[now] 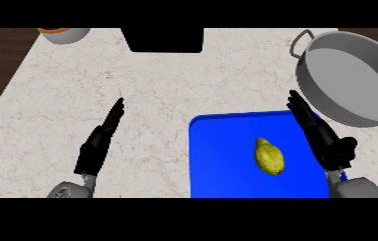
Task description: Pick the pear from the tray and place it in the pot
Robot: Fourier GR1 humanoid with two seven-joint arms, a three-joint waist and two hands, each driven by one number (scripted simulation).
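- Head view, 1 frame. You have these items on the pale marble counter (184,80):
- Pear (269,156): yellow, lying on the blue tray (221,155), near the tray's middle from left to right, long axis running 11 to 5 o'clock.
- Pot (343,80): grey metal, at 1 o'clock from the pear, handle at its 11 o'clock, overlapping the tray's far right corner.
- Right hand (325,137): fingers straight, pointing to 11 o'clock, holding nothing; just beside the pear at its 3 o'clock, not touching.
- Left hand (100,142): fingers straight, holding nothing, over bare counter at the tray's 9 o'clock.
- Black block (164,39) at 12 o'clock.
- Small bowl (63,34) at 11 o'clock.
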